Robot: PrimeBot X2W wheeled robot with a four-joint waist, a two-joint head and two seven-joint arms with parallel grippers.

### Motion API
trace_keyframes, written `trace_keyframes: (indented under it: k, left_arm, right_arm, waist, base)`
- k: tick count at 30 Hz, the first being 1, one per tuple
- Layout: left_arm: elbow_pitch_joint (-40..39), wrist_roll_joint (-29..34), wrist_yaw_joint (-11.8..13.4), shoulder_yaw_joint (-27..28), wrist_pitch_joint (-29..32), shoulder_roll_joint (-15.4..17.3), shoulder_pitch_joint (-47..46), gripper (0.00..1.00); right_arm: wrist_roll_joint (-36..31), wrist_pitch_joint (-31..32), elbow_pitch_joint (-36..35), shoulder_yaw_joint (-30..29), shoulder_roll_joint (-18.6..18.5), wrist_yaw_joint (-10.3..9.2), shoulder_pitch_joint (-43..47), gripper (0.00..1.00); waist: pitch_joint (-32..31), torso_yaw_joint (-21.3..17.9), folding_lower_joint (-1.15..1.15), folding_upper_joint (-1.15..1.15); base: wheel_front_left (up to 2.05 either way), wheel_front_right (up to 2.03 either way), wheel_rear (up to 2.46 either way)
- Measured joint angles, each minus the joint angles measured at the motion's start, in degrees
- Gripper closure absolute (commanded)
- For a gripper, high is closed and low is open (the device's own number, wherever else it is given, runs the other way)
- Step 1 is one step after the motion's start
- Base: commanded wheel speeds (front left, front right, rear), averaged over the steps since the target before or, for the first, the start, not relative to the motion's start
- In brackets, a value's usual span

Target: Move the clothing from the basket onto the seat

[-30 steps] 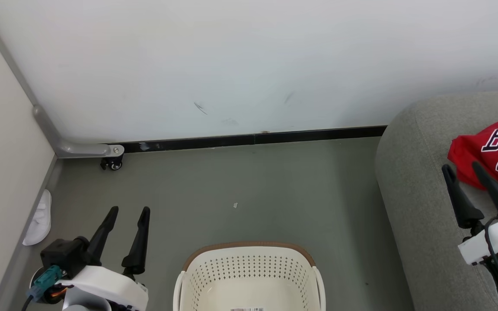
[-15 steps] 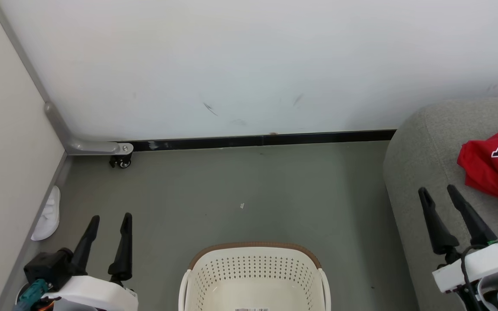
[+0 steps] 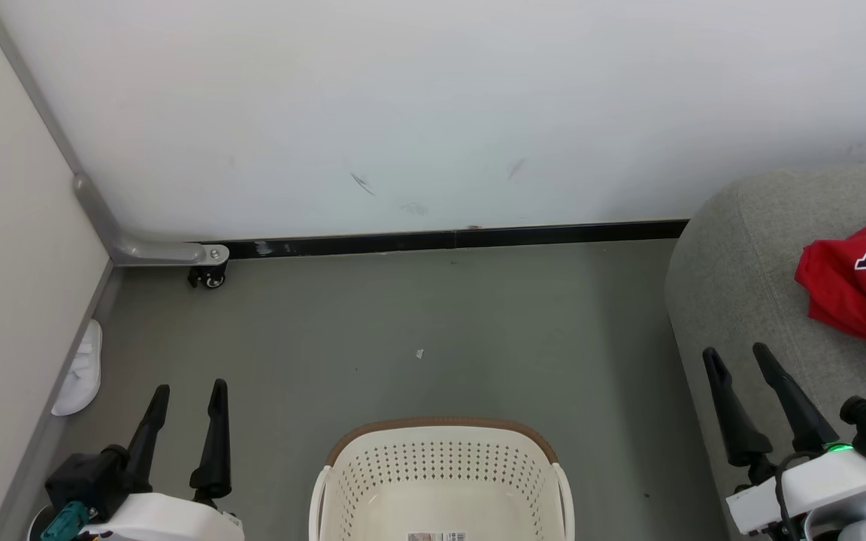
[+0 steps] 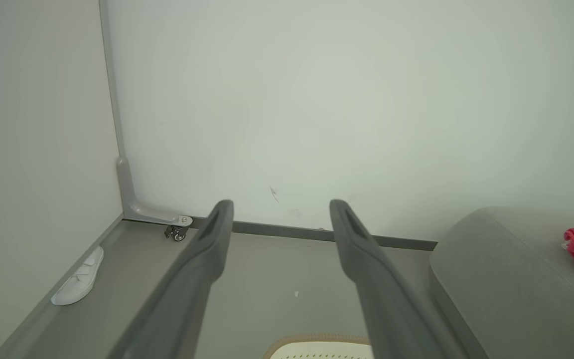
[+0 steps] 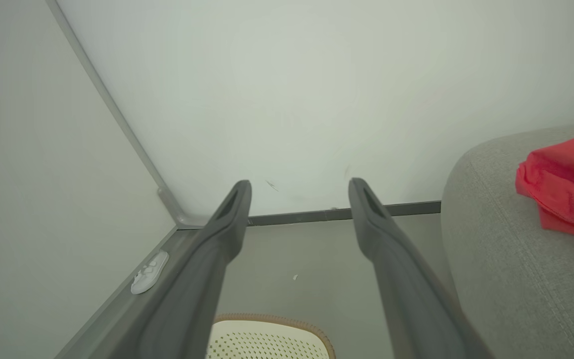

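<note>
The red jersey lies crumpled on the grey sofa, ahead of the right gripper and off to its right, well clear of the fingertips. Part of its black-and-white lettering shows at the picture's edge. A sliver of white sits against it there; whether that is the shorts I cannot tell. The jersey rests loose on the cushion with nothing gripping it, which reads as cloth set down where the task wants it.

The laundry basket stands on the floor between the two grippers and nearer the robot than their fingertips. The part of its inside that shows holds no cloth, just a label on the bottom. Judging by that, the transfer is done or nearly so.

The right gripper hangs over the sofa's near edge, its two dark fingers spread wide with nothing between them and touching nothing. Its own wrist view shows the same gap, with the jersey to the right.

The left gripper is on the basket's other side, above bare floor. Its fingers stand apart and hold nothing, as its wrist view confirms. Beyond it and to its left, a white slipper lies along the wall. Farther ahead sits a small caster. Both arms look parked, idle rather than reaching.
</note>
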Motion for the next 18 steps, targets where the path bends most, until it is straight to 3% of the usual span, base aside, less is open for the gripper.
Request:
trace_keyframes:
  k: [18]
  left_arm:
    - [-0.8,4.6,-2.1,4.2,-0.1,-2.3,1.2,0.0]
  right_arm:
    - [-3.9,0.0,-1.2,0.0,1.6,-0.01,2.2,0.0]
  waist:
    - [0.6,-0.6,0.0,0.0]
  base:
    - [0.0,0.0,0.0]
